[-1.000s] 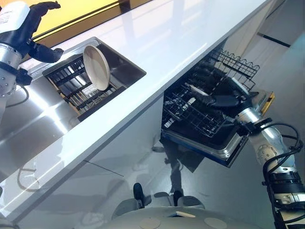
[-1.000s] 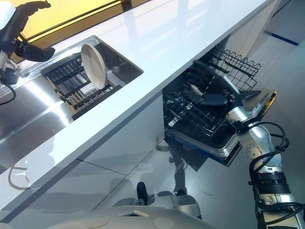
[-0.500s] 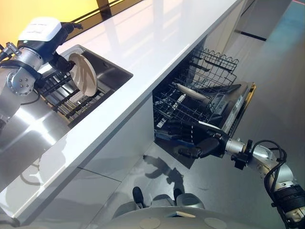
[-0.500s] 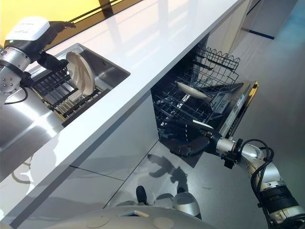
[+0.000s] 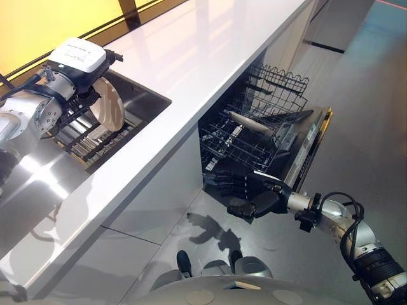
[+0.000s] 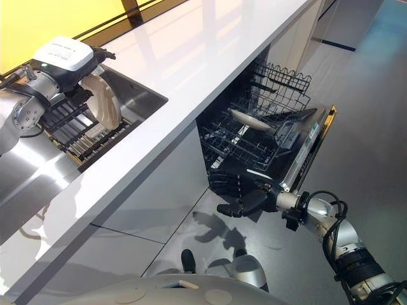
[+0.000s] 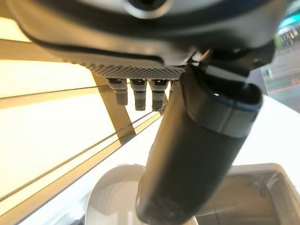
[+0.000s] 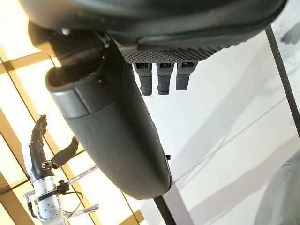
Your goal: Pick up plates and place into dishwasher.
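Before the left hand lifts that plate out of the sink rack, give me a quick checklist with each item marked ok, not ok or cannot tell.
1. Left hand at the plate: ok, right against its rim.
2. Fingers closed on the plate: cannot tell, hidden behind it.
3. Plate upright in the sink rack: ok.
4. Dishwasher rack pulled out: ok.
5. Free slots in it: ok, one dish lies inside.
6. Right hand out of the rack: ok, open, below its front.
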Controlling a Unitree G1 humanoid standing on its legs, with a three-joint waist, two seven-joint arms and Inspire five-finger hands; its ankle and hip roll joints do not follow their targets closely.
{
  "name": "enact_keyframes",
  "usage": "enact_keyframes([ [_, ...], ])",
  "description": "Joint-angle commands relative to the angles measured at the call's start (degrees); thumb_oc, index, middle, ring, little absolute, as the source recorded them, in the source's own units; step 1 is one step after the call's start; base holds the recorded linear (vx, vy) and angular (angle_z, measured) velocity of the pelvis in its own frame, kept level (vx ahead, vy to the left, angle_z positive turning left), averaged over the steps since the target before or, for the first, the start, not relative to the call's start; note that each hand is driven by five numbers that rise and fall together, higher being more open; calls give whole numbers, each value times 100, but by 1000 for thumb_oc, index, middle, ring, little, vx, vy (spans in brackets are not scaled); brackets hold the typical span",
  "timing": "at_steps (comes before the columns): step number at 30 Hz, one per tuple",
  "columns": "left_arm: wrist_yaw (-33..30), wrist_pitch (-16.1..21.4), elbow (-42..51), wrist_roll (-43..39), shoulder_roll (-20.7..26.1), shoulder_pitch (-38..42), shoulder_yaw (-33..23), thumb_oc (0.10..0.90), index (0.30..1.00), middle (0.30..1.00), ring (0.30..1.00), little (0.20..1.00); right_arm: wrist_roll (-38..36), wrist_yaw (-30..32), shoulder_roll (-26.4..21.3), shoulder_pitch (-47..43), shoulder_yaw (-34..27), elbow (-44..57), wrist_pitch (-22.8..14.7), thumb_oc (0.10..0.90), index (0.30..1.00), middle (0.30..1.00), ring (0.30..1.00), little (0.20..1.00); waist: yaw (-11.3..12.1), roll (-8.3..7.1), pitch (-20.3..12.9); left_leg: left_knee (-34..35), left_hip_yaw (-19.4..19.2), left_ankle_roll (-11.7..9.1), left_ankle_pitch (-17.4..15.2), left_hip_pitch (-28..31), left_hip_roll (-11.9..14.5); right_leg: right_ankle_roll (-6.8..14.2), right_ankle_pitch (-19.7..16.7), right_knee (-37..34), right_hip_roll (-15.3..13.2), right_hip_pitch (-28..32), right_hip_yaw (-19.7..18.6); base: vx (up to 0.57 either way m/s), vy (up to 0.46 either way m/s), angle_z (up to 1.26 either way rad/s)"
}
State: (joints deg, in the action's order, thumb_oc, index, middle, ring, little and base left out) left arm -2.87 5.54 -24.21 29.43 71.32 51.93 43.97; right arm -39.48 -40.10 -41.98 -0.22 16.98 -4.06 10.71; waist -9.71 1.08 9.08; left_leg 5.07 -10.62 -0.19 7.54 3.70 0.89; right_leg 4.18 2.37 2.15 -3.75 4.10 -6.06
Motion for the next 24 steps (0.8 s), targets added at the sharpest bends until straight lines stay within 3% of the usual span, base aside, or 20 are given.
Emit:
enact_keyframes([
  [1,-221,-356,-416,469,353,1159,123,800,900,900,900,900,-668,-11,-150,-384,89,574,-447,800,900,900,900,900,13,106,-586,-255,115,345,-838,299,-526,299,-725,73,43,-466,168,28,17,-4],
  [7,-56,-509,-534,1062,339,1467,652,800,900,900,900,900,-826,45,-186,-417,177,592,-450,800,900,900,900,900,-38,112,-589,-198,137,345,-814,314,-533,314,-778,67,59,-499,108,36,22,-6],
  [13,560,-836,-826,1253,225,1602,905,800,900,900,900,900,-840,44,-226,-365,237,752,-421,800,900,900,900,900,-141,115,-560,-169,66,355,-819,323,-534,345,-841,62,72,-567,32,58,22,-9],
  [24,1379,-1121,-1929,1423,-149,1357,742,800,900,900,900,900,-1255,-59,-349,-475,37,1414,-244,800,900,900,900,900,-367,117,-436,-244,-192,389,-861,250,-539,367,-896,113,135,-735,-196,66,37,-19],
])
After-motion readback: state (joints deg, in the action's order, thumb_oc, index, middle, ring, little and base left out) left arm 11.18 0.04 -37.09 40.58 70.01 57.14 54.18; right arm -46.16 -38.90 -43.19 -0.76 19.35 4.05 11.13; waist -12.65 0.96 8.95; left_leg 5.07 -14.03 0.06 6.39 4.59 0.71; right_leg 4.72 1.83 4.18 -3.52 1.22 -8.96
